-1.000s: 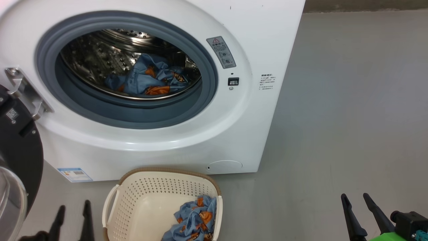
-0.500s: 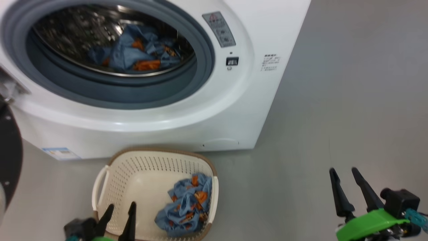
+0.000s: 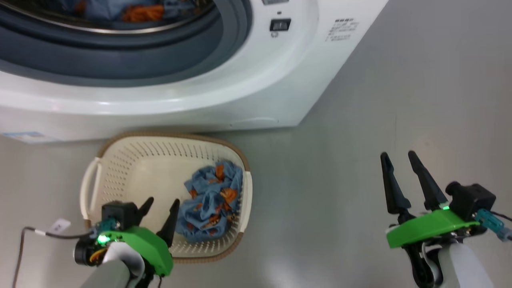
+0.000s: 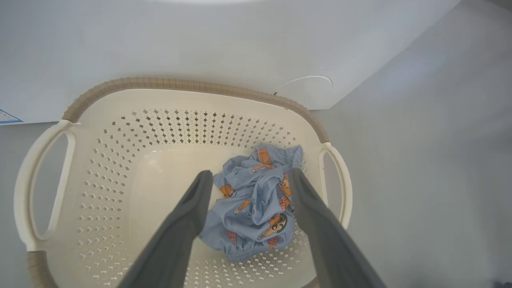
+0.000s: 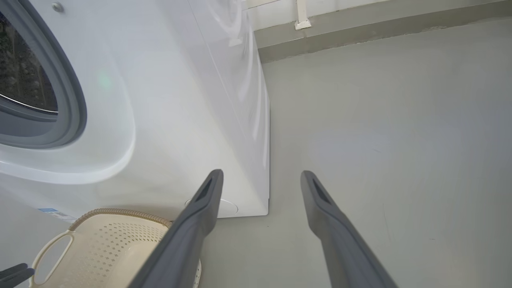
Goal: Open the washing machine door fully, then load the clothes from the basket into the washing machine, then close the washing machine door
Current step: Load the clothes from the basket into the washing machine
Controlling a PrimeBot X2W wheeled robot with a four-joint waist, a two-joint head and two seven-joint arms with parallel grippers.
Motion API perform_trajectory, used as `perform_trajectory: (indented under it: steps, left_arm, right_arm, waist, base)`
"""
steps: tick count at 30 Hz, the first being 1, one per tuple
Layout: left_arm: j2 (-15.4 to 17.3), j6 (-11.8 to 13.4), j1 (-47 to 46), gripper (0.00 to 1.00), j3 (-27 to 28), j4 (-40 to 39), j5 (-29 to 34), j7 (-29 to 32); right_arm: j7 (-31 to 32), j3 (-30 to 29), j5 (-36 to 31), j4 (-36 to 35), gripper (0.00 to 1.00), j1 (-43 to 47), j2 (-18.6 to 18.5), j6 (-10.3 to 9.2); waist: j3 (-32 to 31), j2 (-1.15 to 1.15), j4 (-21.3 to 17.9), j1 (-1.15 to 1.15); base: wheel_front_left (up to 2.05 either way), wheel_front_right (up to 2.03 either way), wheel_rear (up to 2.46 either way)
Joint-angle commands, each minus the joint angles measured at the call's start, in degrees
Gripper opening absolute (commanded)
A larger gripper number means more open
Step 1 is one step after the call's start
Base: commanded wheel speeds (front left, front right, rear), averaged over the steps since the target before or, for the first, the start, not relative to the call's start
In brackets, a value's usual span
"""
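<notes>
Most of the head view's upper part goes to the white front-loading washing machine (image 3: 248, 88), which stands just behind the basket; whether the two touch cannot be told. Its top is cut off, so the grey-blue gasket (image 3: 120, 60) and the drum show as a low arc, with a blurred strip of blue and orange clothes in the drum (image 3: 120, 10). Grey floor (image 3: 360, 120) lies bare to the right of the basket. The right wrist view adds the machine's side panel and the wall base (image 5: 360, 32) far behind.

The cream perforated basket (image 3: 132, 168) with its brown rim sits on the floor. A bunched blue garment (image 3: 212, 200) with orange-brown figures lies against its right wall.

The left gripper (image 3: 163, 200) hangs over the basket's near rim, fingers spread apart and empty. In the left wrist view they frame the garment without touching it. The right gripper (image 3: 397, 153) hovers well to the right of the basket, fingers parted with nothing between them.

A round flap (image 4: 306, 86) in the machine's base sits behind the basket's right corner. A blue label (image 4: 6, 117) lies behind its left handle, cut by the edge.
</notes>
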Motion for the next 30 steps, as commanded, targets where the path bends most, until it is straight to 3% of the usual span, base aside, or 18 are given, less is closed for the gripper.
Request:
perform_trajectory:
  steps: [1, 16, 30]
  left_arm:
    - [1.9, -0.1, -1.9, 1.00, -0.1, 0.7, -1.1, -0.4]
    - [4.8, -0.1, -15.2, 1.00, -20.5, 8.9, -13.0, -0.4]
    - [6.1, -0.1, -22.5, 1.00, -32.2, 8.8, -21.8, -0.4]
  right_arm:
    - [-0.3, 1.7, -0.9, -1.6, 1.00, -0.8, 0.5, 0.09]
    - [-0.3, 2.0, -0.5, -4.4, 1.00, -4.7, 1.8, 0.09]
    - [-0.3, 2.3, -0.8, -6.7, 1.00, -6.1, 1.8, 0.09]
  waist:
    - [5.5, 0.00, -2.1, 0.00]
    - [17.2, 0.00, -5.0, 0.00]
    - [21.8, 0.00, -5.5, 0.00]
  base:
    - [0.00, 0.00, 0.00]
    - [0.00, 0.00, 0.00]
    - [0.00, 0.00, 0.00]
